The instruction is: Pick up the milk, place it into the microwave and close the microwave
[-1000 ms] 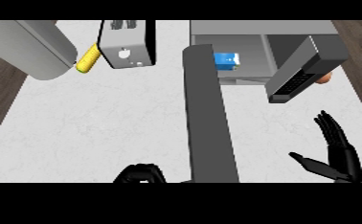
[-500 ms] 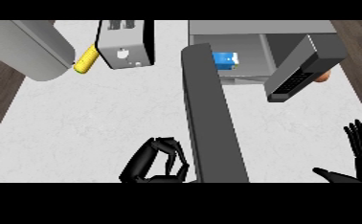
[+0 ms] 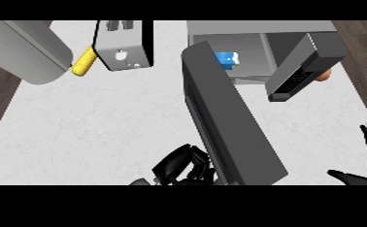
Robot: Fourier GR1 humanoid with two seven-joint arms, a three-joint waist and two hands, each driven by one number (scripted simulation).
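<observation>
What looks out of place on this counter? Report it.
The yellow corn cob lies wedged between the toaster and the grey curved object. The microwave door stands wide open with the milk inside. Nothing is spilled.

Left hand [image 3: 179,165] curled low at centre; right hand [image 3: 351,176] barely shows at the lower right edge.

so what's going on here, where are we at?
The blue-and-white milk carton already sits inside the grey microwave, whose long dark door is wide open. The robot's left hand, fingers curled, is by the door's outer edge, already pushing it shut. The right hand barely shows at the lower right edge. Closing is what's left.
</observation>
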